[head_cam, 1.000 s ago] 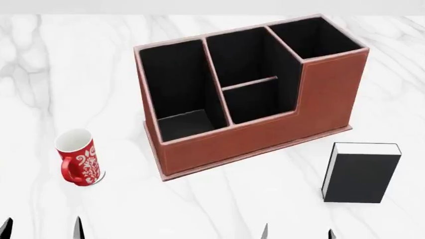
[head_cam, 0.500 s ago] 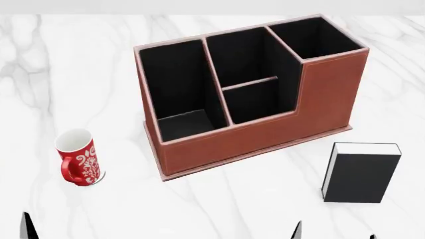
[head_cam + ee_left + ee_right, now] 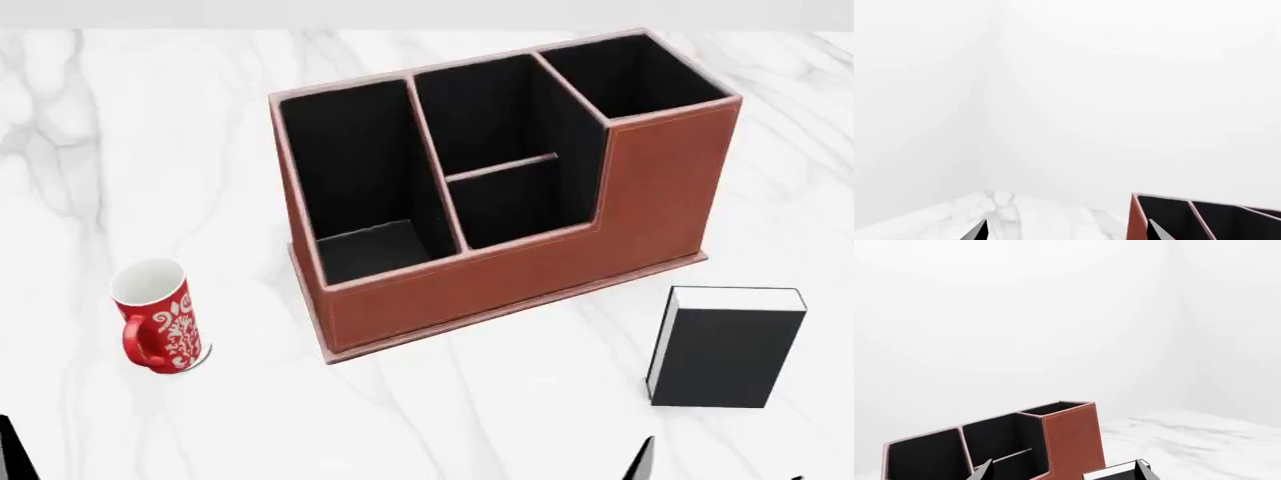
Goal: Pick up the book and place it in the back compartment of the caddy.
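The black book [image 3: 721, 345] stands upright on the marble table, right of the reddish-brown caddy [image 3: 441, 295]. The front compartment [image 3: 518, 205] is the small low-walled pocket on my side of the middle divider. My right gripper [image 3: 721, 472] is open and empty, its tips at the view's bottom edge just in front of the book. The right wrist view shows that gripper [image 3: 1064, 470] open, with the caddy [image 3: 1071, 440] and the book's white edge [image 3: 1114, 472] ahead. My left gripper [image 3: 1067, 232] is open and empty. One of its fingertips [image 3: 11, 450] shows at the bottom left.
A red patterned mug [image 3: 158, 318] stands left of the caddy. The caddy's tall square pocket [image 3: 641, 75] is at its right end, and the long narrow pocket [image 3: 354, 170] at its left. The left wrist view sees the caddy's corner [image 3: 1137, 222] and white walls.
In the head view my right gripper's fingertips have slid right, to in front of the book. My left gripper's fingertips have slid left, and only one still shows.
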